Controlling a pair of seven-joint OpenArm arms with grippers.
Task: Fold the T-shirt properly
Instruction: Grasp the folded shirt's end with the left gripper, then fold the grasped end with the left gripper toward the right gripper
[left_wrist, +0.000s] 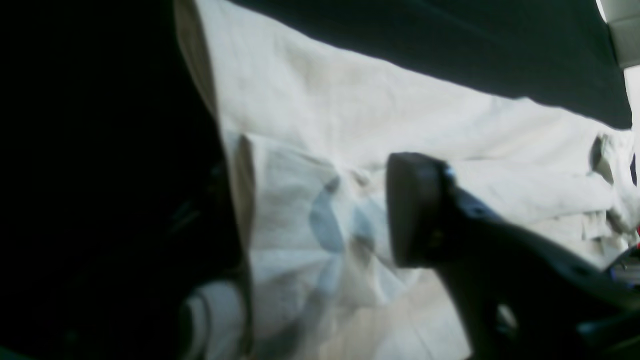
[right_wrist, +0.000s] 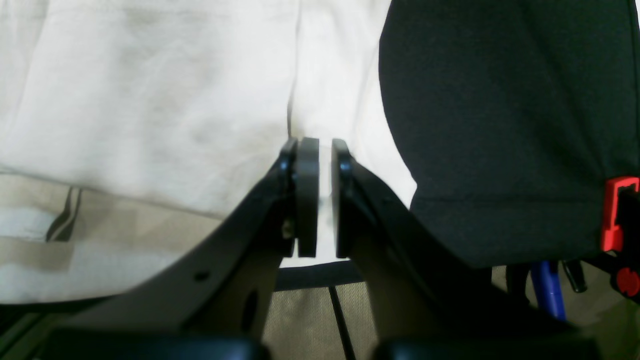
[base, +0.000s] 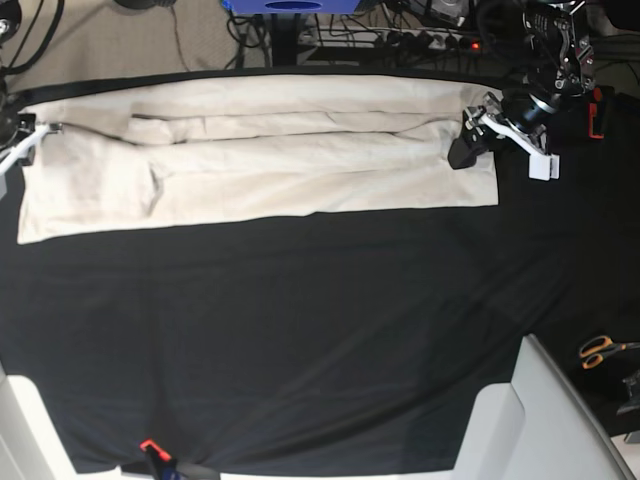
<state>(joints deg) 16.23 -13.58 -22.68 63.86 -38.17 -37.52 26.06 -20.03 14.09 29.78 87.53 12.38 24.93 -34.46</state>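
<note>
Lying as a long folded band across the upper part of the base view, the T-shirt (base: 300, 160) rests on the black counter (base: 300, 340); crosswise folds remain. The right end effector (right_wrist: 324, 197) pinches its cloth edge; the left end effector (base: 470, 145) sits at the opposite end, grip unclear

Robotics lab: black-draped table (base: 300, 330), floor cables (base: 60, 40), power strip (base: 420, 38), scissors (base: 600, 350).
</note>
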